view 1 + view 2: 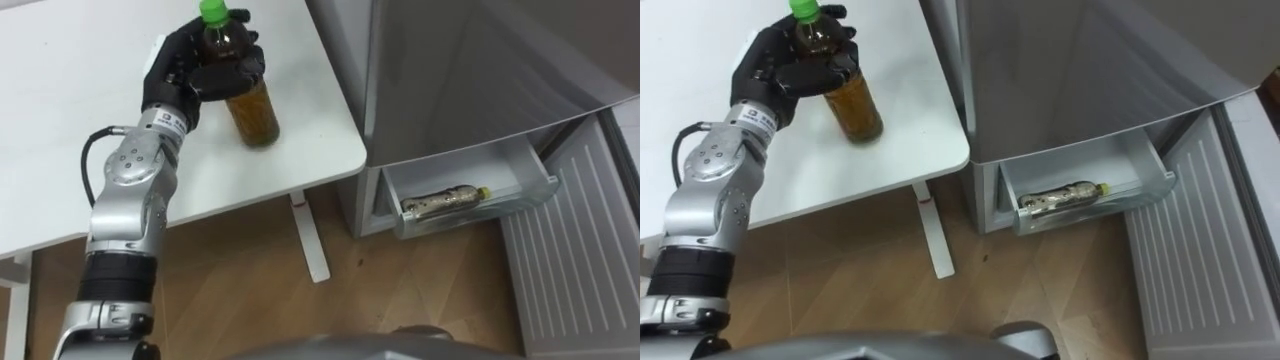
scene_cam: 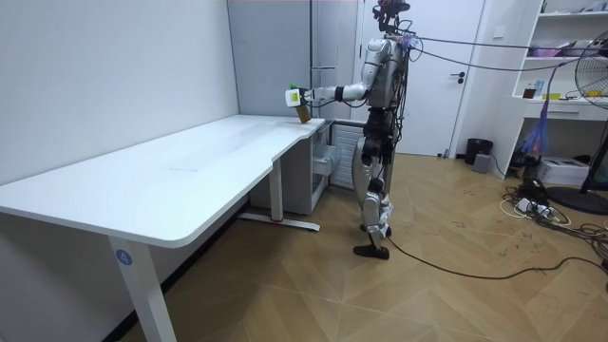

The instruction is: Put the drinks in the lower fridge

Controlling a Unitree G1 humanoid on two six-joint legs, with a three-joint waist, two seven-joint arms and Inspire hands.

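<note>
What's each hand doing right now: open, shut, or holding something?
Left hand: shut on the clear plastic bottle of brown drink with a green cap, over the white table.
Right hand: cannot be told.

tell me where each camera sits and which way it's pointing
Left eye view: on the robot's head, looking down at the white table and the open fridge drawer; its left arm shows, left robot hand curled round the green-capped bottle.
Right eye view: same head, slightly to the right; same arm.
Room view: standing off in the room, looking along the table at the whole robot by the fridge.
Shared: both eye views show a second bottle in the drawer.
</note>
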